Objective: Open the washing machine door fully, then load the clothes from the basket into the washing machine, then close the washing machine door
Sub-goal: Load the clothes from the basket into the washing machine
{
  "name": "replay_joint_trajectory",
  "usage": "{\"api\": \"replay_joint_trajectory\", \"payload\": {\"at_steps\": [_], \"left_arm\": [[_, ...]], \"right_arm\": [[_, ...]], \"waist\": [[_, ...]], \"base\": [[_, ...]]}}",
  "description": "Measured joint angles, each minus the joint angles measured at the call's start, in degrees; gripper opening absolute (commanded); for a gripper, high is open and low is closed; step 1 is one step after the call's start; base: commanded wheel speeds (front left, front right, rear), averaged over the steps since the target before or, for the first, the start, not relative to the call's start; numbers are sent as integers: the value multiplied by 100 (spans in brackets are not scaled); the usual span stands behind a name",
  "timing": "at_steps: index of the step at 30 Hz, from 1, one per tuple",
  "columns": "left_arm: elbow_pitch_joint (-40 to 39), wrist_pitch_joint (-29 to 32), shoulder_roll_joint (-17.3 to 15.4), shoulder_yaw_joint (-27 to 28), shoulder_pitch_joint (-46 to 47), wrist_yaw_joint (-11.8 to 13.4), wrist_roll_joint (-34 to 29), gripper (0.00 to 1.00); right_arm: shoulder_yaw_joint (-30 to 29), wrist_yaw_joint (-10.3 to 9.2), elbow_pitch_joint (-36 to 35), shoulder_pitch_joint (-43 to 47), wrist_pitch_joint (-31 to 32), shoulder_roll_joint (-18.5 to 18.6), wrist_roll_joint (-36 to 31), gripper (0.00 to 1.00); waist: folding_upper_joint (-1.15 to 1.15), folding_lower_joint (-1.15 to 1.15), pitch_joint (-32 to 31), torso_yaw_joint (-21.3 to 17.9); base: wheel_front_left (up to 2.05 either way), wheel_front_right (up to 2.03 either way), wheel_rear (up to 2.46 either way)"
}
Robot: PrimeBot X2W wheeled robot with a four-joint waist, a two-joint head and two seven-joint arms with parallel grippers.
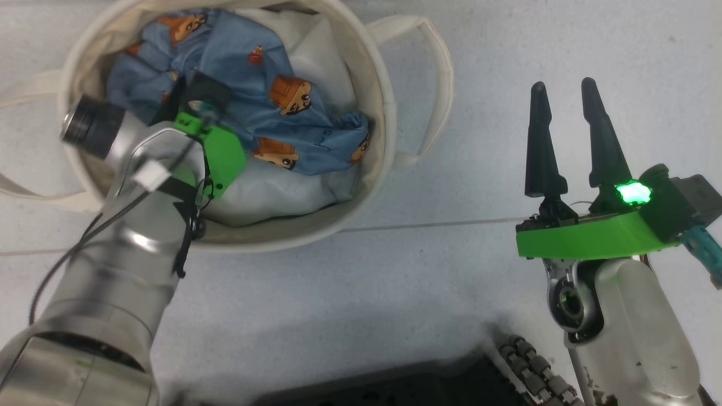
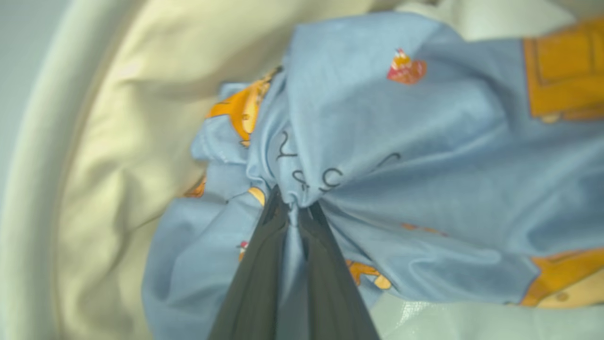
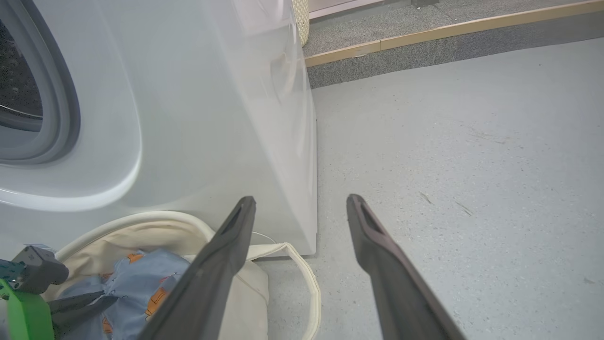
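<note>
My left arm (image 1: 113, 270) comes in from 7 o'clock of the head view and dips into the basket (image 1: 379, 96), which sits on the floor (image 1: 338, 293) at 11 o'clock. The left jaws are together, clamped on a bunched fold of the blue clothes (image 2: 424, 165). The left wrist view shows cloth gathered between the fingers (image 2: 255, 283), right at their tips. The rest of the clothes lies heaped across the basket, over a white sheet (image 1: 316, 51) that shows at 1 and 5 o'clock of the heap.

The step in hand, as I judge it, is lifting this load out. The pinch is small and near the tips, so I would rise straight up and slowly, letting the cloth hang out until its lowest edge clears the rim. I cannot tell whether the sheet is caught in the fold. If it climbs too, I should stop and re-grip. The basket looks soft and light, and may tip if cloth snags its wall.

My right jaws stand apart, holding nothing, over bare floor at 3 o'clock, well apart from the basket. In the right wrist view the washer (image 3: 212, 118) stands just behind the basket, its drum (image 3: 14, 85) uncovered at 9 o'clock. The load goes there, carried high enough to pass the gasket (image 3: 61, 94).
</note>
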State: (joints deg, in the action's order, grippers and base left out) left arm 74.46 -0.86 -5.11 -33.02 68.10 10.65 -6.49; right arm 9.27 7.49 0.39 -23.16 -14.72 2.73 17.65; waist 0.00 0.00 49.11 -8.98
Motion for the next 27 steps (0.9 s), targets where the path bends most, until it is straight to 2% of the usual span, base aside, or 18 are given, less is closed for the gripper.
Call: {"api": "replay_joint_trajectory", "payload": {"at_steps": [3, 6, 10, 18, 27], "left_arm": [[-16, -524, 113, 644, -149, 44, 775, 0], [-18, -1009, 179, 743, -261, 25, 912, 0], [-201, -1326, 252, 966, -487, -109, 1295, 0], [-1684, -1343, 342, 1293, -1390, -328, 1785, 0], [-2964, -1344, 341, 2022, -2724, -835, 2859, 0]], "right_arm": [[-18, 0, 27, 2, 0, 0, 0, 100], [-69, 0, 69, 7, 0, 2, -2, 100], [-118, 0, 158, 48, 0, 3, -52, 100], [-205, 0, 287, 478, 0, 3, -52, 100], [-363, 0, 409, 1045, 0, 3, -49, 100]], "waist": [[0, 0, -161, 70], [0, 0, -355, 156], [0, 0, -759, 306], [0, 0, -1579, 520], [0, 0, -2602, 666]], "base": [[0, 0, 0], [0, 0, 0], [0, 0, 0], [0, 0, 0], [0, 0, 0]]}}
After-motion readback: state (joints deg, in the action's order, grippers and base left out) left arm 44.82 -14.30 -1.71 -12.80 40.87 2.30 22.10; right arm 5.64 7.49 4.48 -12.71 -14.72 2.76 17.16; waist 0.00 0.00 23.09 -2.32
